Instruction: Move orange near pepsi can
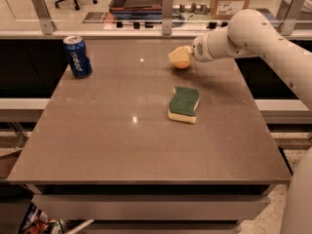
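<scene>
The orange (182,64) is at the back of the table, right of centre, with only its lower part showing. My gripper (179,56) reaches in from the right on the white arm (243,30) and is shut on the orange, its cream fingers (175,55) covering the fruit's top and left side. The orange is at or just above the table surface. The blue pepsi can (77,56) stands upright at the back left corner, far to the left of the orange.
A green-and-yellow sponge (184,104) lies on the brown table (122,145) in front of the orange. A glass-and-post barrier (167,6) runs along the table's far edge. The arm's lower link (300,199) stands at the table's right side.
</scene>
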Motion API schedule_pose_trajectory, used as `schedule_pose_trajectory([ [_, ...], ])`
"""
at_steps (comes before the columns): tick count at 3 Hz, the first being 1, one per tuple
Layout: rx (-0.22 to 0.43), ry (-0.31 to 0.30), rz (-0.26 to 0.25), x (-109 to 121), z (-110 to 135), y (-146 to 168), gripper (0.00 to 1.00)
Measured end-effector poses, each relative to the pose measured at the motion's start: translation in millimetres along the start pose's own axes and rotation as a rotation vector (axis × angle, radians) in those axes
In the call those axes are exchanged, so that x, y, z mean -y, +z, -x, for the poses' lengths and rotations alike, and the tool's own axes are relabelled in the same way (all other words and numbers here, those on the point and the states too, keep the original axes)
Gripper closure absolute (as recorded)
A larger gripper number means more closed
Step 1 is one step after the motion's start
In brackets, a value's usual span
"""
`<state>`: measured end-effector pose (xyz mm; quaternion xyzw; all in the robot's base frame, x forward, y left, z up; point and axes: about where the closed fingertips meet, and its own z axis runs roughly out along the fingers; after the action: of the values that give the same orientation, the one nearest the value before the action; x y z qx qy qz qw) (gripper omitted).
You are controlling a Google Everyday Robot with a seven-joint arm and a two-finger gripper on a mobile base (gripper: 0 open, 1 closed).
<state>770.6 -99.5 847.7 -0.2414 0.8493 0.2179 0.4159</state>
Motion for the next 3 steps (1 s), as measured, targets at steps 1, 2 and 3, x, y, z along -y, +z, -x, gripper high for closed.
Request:
schedule_pose_trajectory([
  [1,-0.006,-0.05,0.011,-15,18,-11,1.0],
  [2,0.0,-0.092,0.024,-33,31,-19,1.0],
  [3,0.016,-0.124,0.058,-54,39,-20,1.0],
])
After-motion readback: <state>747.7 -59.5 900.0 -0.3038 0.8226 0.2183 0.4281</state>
